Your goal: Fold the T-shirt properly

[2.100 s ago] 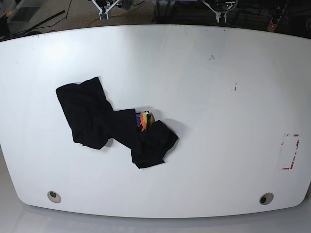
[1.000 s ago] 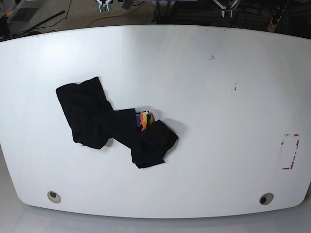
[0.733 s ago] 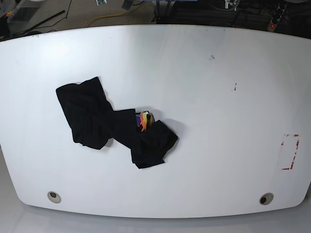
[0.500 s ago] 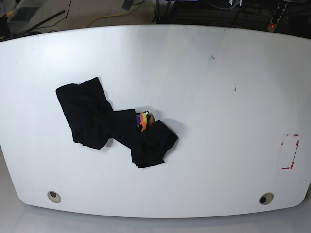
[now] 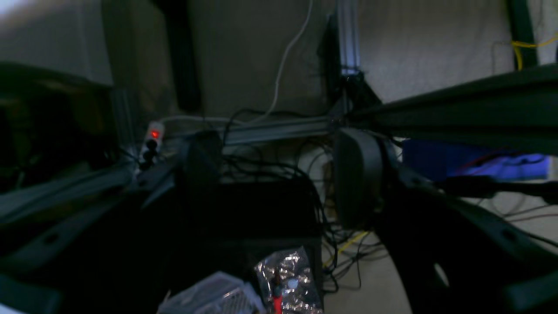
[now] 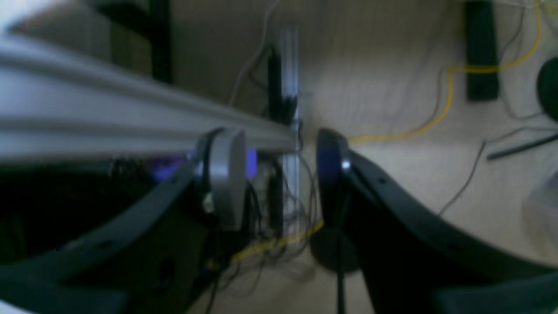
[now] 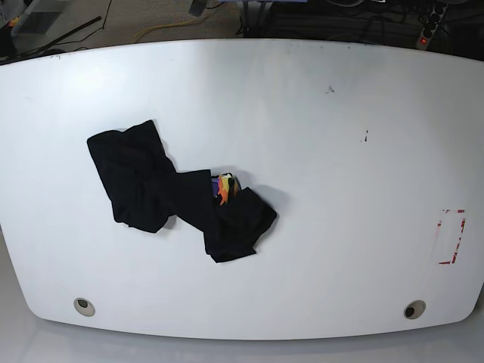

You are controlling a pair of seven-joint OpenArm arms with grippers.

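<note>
The black T-shirt (image 7: 170, 189) lies crumpled on the white table (image 7: 318, 166), left of centre, with a bit of its yellow-orange-red print (image 7: 224, 186) showing in a fold. Only a bit of one arm's end appears in the base view. In the left wrist view my left gripper (image 5: 279, 174) is open with nothing between its fingers, facing cables and frame bars off the table. My right gripper (image 6: 279, 174) in the right wrist view is open too and holds nothing, with floor and an aluminium bar behind it.
Two round holes (image 7: 84, 306) (image 7: 414, 309) sit near the table's front edge. A red-marked rectangle (image 7: 451, 236) is at the right edge. A power strip with a red light (image 5: 152, 137) and tangled cables lie beyond the table's far edge.
Both arms' ends, seen earlier at the table's far edge, have drawn back, one fully and one almost, out of the base view. The T-shirt has not moved.
</note>
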